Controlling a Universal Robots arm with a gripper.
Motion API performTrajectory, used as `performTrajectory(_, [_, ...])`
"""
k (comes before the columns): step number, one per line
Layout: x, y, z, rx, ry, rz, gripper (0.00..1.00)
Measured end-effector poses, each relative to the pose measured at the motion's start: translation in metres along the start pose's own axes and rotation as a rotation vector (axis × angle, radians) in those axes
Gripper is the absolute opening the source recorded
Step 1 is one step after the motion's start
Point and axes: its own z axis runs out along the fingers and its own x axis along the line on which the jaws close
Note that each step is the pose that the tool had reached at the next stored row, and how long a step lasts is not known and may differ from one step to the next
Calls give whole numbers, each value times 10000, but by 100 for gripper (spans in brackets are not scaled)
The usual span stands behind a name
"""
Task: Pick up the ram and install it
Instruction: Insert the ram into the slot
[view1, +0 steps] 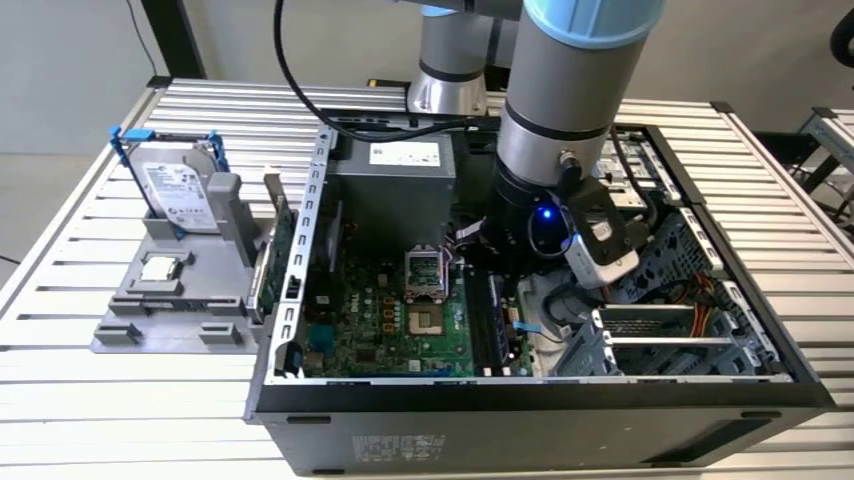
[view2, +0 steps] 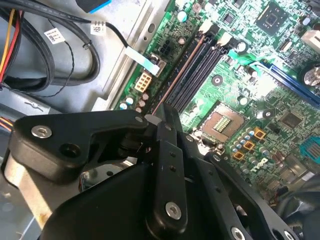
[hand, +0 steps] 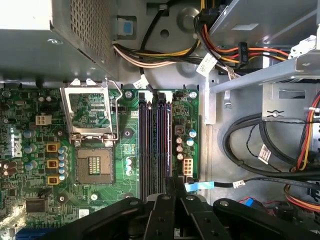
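The hand (hand: 172, 183) sat low inside the open computer case (view1: 534, 400), its two fingers (view2: 161, 131) drawn together on the middle of the ram (hand: 167, 135). The ram stood on edge in line with the long slots of the green board (hand: 30, 150) and ran out on both sides of the fingertips; whether it was fully seated could not be told. Just beside the hand lay a small white plug (hand: 188, 167) and a flat blue cable (hand: 199, 185). A little further off was the square processor socket (hand: 92, 167). Beyond the slots' far ends sat the grey power box (hand: 30, 45) and bundled wires (hand: 165, 52). Outside the case, well apart from the hand, a hard drive (view1: 178, 185) stood in a grey holder on the table (view1: 80, 400).
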Motion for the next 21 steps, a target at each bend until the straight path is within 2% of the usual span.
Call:
performTrajectory(15, [0,0,-5,16,0,-1,0])
performTrajectory(16, [1,-2,-7,-44,6,3,0])
performTrajectory(18, [0,0,-6,-405,50,23,0])
performTrajectory(19, [0,0,-6,-454,56,24,0])
performTrajectory(21, [0,0,-5,-456,56,21,0])
